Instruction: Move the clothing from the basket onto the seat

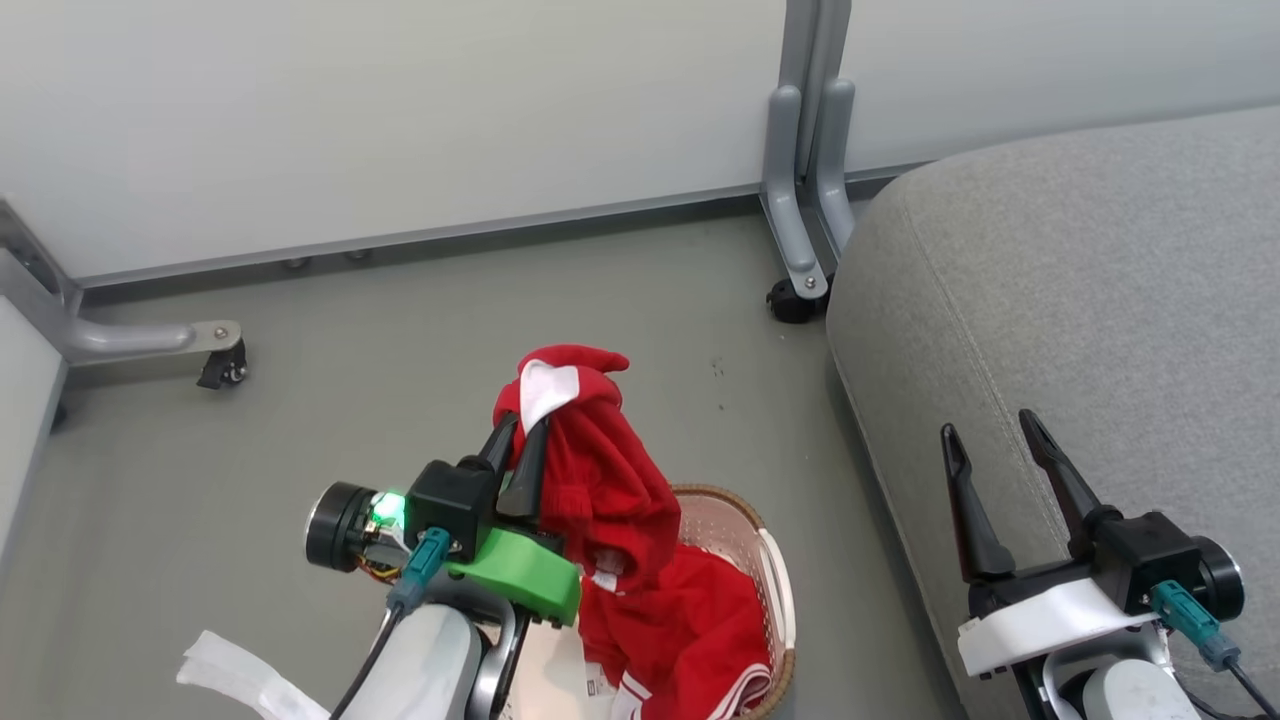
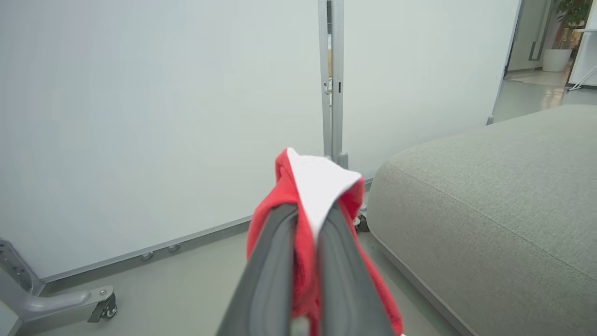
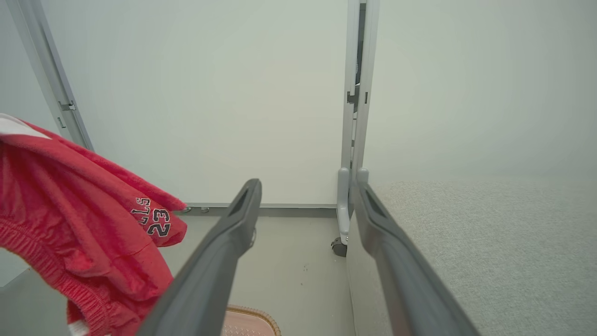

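Red clothing (image 1: 600, 480) pinched in left gripper (image 1: 525, 425) above basket (image 1: 775, 560); right gripper (image 1: 988, 422) spread beside seat (image 1: 1100, 300).

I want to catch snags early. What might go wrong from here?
1. The left gripper, jaws shut, pinches only a fold of the raised garment; it may slip loose before the seat.
2. Its tail hangs to the basket by the second garment and might drag that out.
3. The open right gripper sits over the seat's edge and might catch the cloth.
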